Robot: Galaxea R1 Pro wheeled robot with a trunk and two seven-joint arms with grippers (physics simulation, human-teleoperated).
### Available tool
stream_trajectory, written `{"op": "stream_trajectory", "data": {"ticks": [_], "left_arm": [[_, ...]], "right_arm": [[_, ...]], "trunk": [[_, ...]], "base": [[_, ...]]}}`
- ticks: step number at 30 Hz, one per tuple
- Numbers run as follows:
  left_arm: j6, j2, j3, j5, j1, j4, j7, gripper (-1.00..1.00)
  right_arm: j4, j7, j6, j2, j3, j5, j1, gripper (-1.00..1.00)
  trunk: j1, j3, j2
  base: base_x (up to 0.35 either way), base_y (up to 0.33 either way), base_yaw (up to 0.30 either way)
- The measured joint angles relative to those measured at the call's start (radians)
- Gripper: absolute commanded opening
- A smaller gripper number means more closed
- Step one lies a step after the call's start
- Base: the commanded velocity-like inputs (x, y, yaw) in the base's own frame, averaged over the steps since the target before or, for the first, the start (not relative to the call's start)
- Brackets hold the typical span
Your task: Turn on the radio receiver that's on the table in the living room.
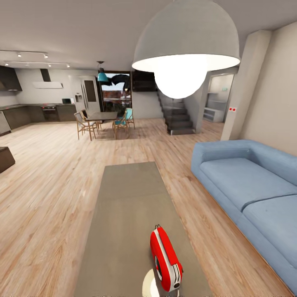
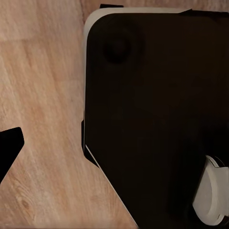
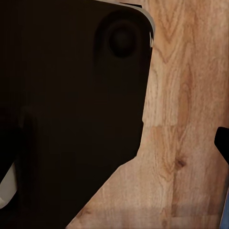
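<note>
The red radio receiver (image 1: 166, 260) with white edges and a thin wire handle stands upright at the near end of the long grey-taupe table (image 1: 123, 206), seen edge-on in the head view. A white rounded shape (image 1: 149, 285) shows just in front of it at the picture's lower edge. The table runs away from me across the living room's wood plank floor (image 1: 53, 185). In the left wrist view I see a dark body panel (image 2: 152, 119) over the plank floor (image 2: 43, 95). A like dark panel (image 3: 71, 109) shows in the right wrist view.
A large blue sofa (image 1: 247, 185) runs along the table's right side. A big white dome lamp (image 1: 185, 45) hangs overhead. Far back stand a dining table with chairs (image 1: 101, 117), a kitchen (image 1: 41, 111) and stairs (image 1: 178, 117). A dark low object (image 1: 5, 159) sits at left.
</note>
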Motion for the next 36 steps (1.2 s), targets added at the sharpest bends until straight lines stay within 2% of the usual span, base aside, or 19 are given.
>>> {"op": "stream_trajectory", "data": {"ticks": [36], "left_arm": [[0.000,0.000,0.000,0.000,0.000,0.000,0.000,1.00]], "right_arm": [[0.000,0.000,0.000,0.000,0.000,0.000,0.000,1.00]], "trunk": [[0.000,-0.058,0.000]], "base": [[0.000,0.000,0.000]]}}
